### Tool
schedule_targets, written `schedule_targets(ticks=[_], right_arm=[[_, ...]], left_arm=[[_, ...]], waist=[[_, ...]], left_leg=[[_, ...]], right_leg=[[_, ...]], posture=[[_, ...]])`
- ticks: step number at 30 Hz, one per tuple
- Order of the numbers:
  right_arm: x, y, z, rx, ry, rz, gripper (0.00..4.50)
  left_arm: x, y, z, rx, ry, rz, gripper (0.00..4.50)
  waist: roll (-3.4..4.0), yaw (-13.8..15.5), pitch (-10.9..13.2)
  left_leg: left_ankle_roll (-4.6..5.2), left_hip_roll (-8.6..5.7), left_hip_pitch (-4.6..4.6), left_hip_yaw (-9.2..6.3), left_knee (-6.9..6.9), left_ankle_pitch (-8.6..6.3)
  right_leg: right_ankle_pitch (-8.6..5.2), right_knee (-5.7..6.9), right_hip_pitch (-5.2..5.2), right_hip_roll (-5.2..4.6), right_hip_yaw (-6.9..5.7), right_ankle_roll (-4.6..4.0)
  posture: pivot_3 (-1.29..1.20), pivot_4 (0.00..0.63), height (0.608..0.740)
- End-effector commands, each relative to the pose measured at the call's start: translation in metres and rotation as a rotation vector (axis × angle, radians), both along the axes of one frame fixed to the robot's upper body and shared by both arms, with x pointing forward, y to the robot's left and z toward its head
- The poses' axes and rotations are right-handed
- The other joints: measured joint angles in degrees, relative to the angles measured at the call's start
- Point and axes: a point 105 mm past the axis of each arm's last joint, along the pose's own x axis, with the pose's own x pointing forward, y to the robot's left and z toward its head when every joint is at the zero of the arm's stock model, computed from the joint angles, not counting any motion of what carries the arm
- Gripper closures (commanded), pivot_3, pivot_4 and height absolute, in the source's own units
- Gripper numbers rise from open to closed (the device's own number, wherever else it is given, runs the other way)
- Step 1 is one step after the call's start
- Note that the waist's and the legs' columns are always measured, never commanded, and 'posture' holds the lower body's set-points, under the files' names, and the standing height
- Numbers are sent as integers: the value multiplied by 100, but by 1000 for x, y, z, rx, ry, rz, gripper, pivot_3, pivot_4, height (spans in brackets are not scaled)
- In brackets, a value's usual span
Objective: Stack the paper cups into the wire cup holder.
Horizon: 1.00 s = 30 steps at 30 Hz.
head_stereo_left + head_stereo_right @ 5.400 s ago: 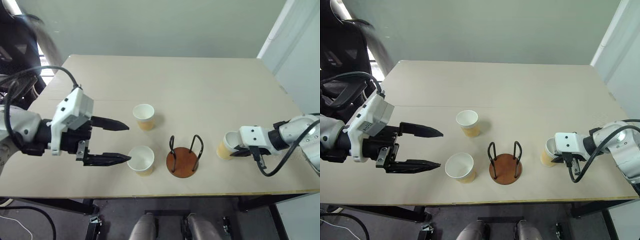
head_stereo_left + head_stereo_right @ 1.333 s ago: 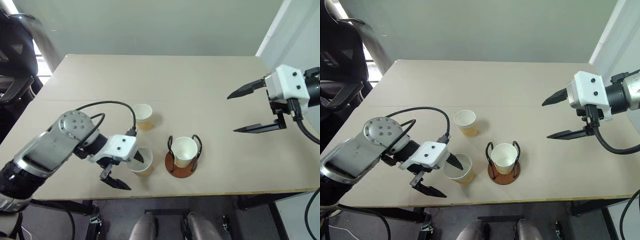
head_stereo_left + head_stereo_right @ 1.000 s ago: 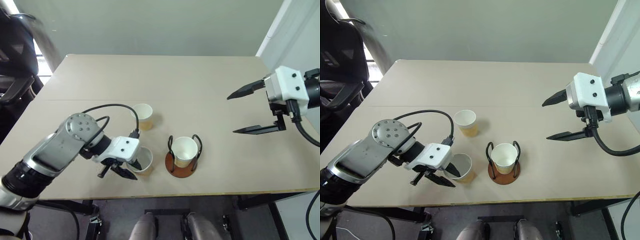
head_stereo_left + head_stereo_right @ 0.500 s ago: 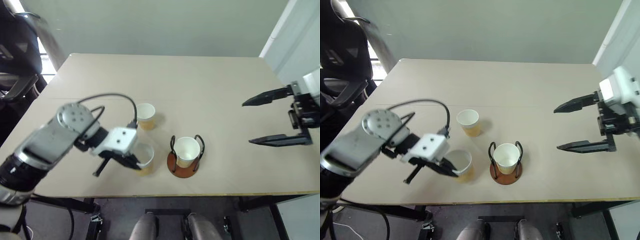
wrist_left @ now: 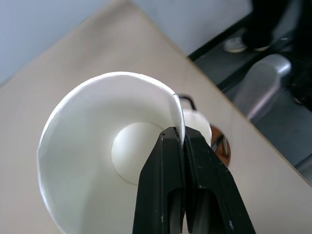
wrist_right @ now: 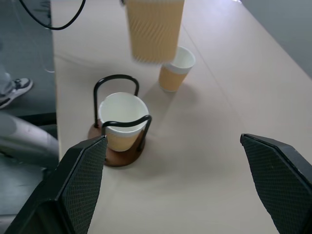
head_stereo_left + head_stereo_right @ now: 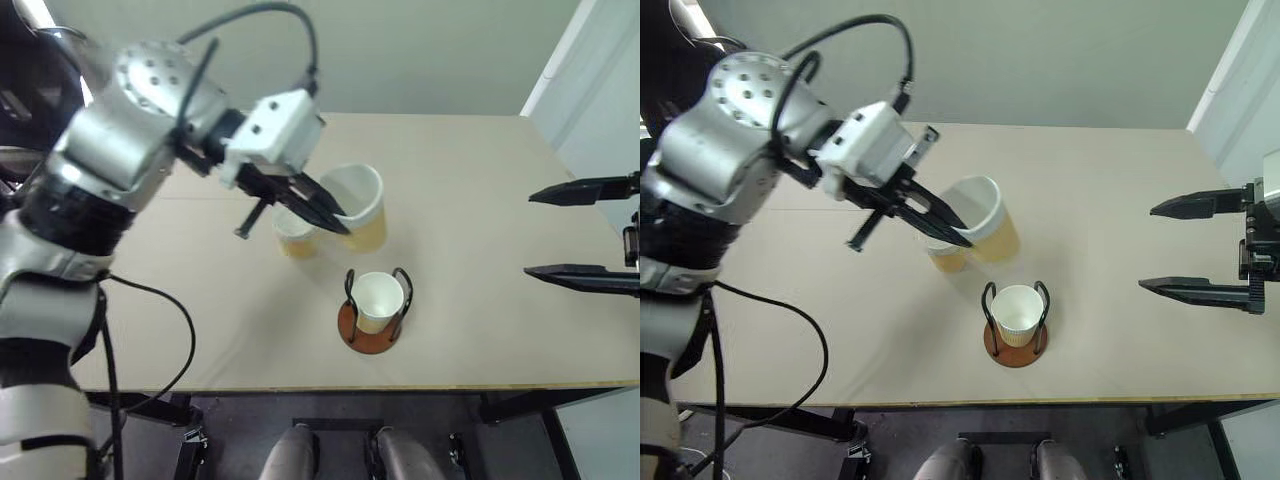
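Lifted off the table, a tan, white-lined paper cup (image 7: 356, 205) hangs rim-pinched in the left gripper (image 7: 325, 215).

cup (image 7: 378, 299) fills wire holder (image 7: 371, 325), table (image 7: 470, 180) right open

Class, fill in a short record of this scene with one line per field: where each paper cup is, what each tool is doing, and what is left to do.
Cup in holder: one paper cup standing upright inside the wire cup holder
Cup lifted: second cup held above the table, pinched at its rim
Cup on table: third cup, upright, beyond the holder
Left tool: shut on the lifted cup
Right tool: open, empty, off to the side
Left to do: two cups to stack
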Motion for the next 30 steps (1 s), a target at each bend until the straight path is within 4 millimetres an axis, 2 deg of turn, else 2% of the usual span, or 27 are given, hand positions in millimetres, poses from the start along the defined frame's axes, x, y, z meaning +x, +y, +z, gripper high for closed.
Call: schedule_targets(ticks=[1,7,12,17,20,30], right_arm=[[-10,0,16,-27,-79,-19,0],[-19,-2,22,-46,-106,-59,0],[-25,-3,24,-53,-121,-100,0],[-31,-4,23,-60,-124,-136,0],[-33,-5,22,-62,-124,-151,0],[-33,-4,21,-64,-129,-160,0]], left_arm=[[-8,-8,-4,51,-13,-108,4459],[-2,-18,-24,130,-13,-171,4459],[6,-26,-31,128,2,-185,4459],[5,-36,-30,101,9,-225,4459],[-2,-41,-25,77,18,-264,4459],[-3,-35,-42,165,5,-280,4459]], waist=[[5,-6,0],[7,12,0],[8,36,0],[10,69,1],[12,65,1],[16,64,0]], left_leg=[[5,1,-2,3,0,-5],[34,11,-9,32,2,-28],[54,12,-11,55,13,-43],[76,11,-13,68,41,-64],[89,12,-12,74,66,-82],[104,10,-3,84,90,-93]], right_leg=[[-1,-7,1,0,2,5],[-5,-44,9,-3,9,28],[-9,-49,11,-12,12,40],[-12,-49,19,-19,12,50],[-13,-48,26,-19,13,56],[-11,-47,43,-23,20,68]], posture=[[0,150,740],[0,150,740],[0,150,740],[0,150,740],[0,150,740],[0,150,740]])
